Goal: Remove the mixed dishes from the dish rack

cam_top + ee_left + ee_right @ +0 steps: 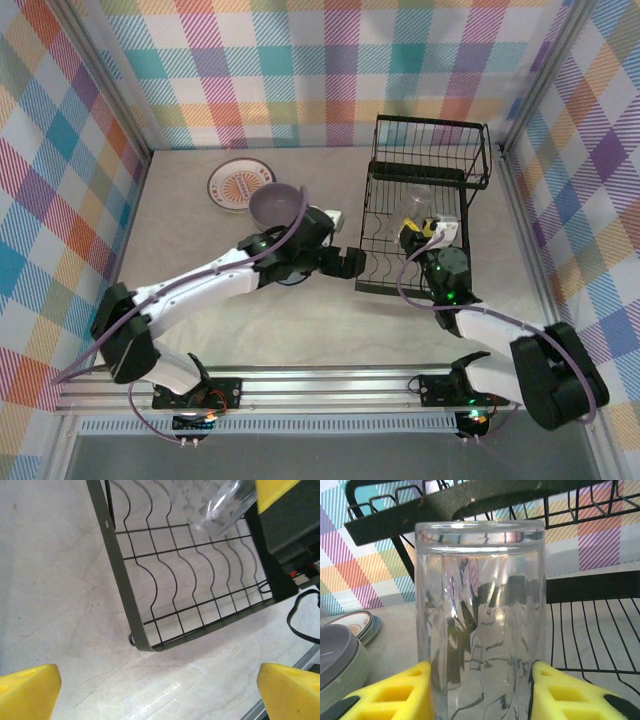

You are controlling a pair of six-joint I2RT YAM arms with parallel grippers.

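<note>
The black wire dish rack (470,175) stands at the right of the table. Inside its lower tray the clear glass tumbler (480,615) stands upright, and my right gripper (480,695) is shut on it, a yellow pad pressed to each side. In the top view the tumbler (415,203) is just beyond the right gripper (425,230). My left gripper (352,262) hangs open and holds nothing over bare table by the rack's front left corner (140,641). The orange sunburst plate (240,183) and the lavender bowl (277,203) sit on the table left of the rack.
In the right wrist view the lavender bowl (332,652) rests in a pale green bowl (356,676), and a blue-edged plate (373,629) lies under the sunburst plate (355,622). The rack's raised upper basket (445,507) is behind the tumbler. Plaid walls enclose the table.
</note>
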